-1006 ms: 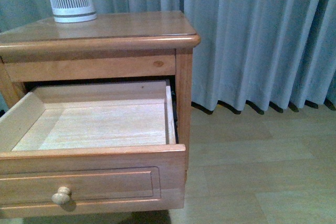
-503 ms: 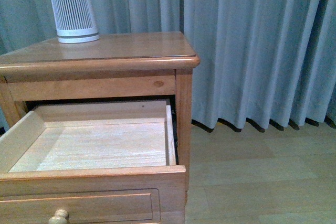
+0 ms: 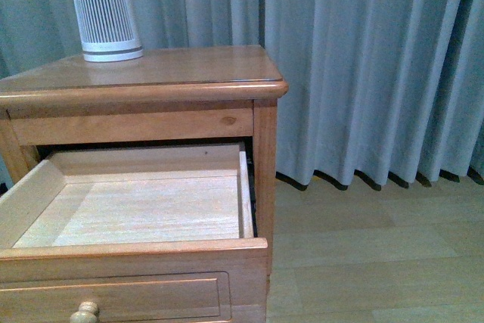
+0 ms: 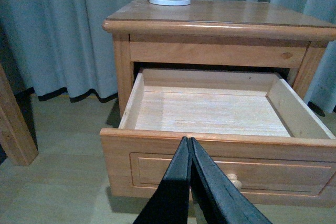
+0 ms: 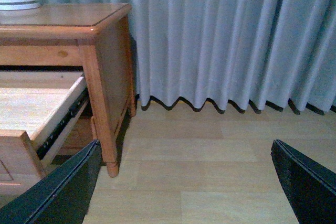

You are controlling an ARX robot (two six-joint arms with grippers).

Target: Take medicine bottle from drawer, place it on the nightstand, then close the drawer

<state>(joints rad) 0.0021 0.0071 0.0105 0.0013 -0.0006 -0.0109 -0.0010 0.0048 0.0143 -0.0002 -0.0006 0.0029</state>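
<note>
Front view: drawer (image 3: 136, 249) is pulled well out of the nightstand (image 3: 174, 69), and its pale wood floor shows bare. No medicine bottle is visible in any view. The strip just behind the drawer's front panel is hidden from the front and left wrist cams, so it could sit there, can't tell. Nightstand top carries only a white ribbed device (image 3: 104, 11) at the back left corner; the rest is bare wood.

Left gripper (image 4: 188, 140) hangs in front of the drawer rim w/ fingers pressed together, holding nothing. Right gripper (image 5: 185, 145) is off to the side over the floor near the curtain (image 5: 220, 40), fingers spread wide, also holding nothing.

Handling (a guess from the task wording, since the bottle isn't seen): a small plastic bottle should be light, stiff and smooth-walled, so likely to roll or tip if nudged. Best hold is probably across the body just under the cap, w/ modest squeeze. The knob (image 4: 234, 182) would serve for closing.
</note>
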